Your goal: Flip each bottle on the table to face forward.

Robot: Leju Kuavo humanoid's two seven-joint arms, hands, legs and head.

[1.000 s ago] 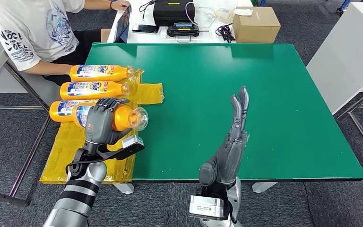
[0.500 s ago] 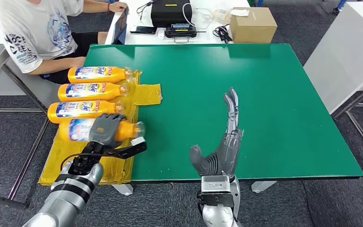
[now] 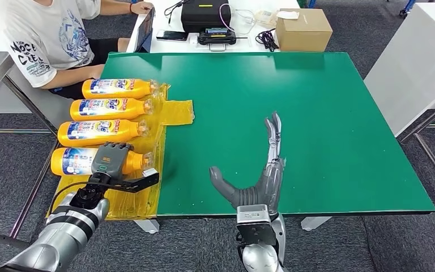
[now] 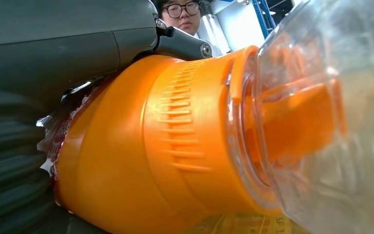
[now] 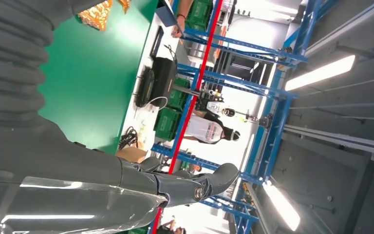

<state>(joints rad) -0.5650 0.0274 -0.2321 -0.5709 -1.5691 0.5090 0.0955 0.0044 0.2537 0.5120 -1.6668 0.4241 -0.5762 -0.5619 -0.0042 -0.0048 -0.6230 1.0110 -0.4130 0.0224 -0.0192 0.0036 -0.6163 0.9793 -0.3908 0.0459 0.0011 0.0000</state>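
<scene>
Seemingly the job is close to its end: four orange detergent bottles lie in a row on the yellow plastic sheet at the tabletop's nine-o'clock edge, each on its side with its blue label turned up and its clear cap pointing toward three o'clock. The farthest bottle, the second bottle and the third bottle lie free, just beside one another. The nearest bottle is at about eight o'clock, and the left hand wraps its fingers around its neck end; the left wrist view shows the orange shoulder and clear cap pressed close against the grey palm. Whether this bottle rests fully on the sheet cannot be told. What looks left is to let go of it and draw the arm back.

The right hand hovers at six o'clock over the tabletop's near edge, holding nothing, fingers straight and thumb spread wide.

A seated person at eleven o'clock sits close to the farthest bottle. Beyond the tabletop, at twelve o'clock, a white desk carries a black case, a controller and a cardboard box. None of these looks to block the left arm's way back.
</scene>
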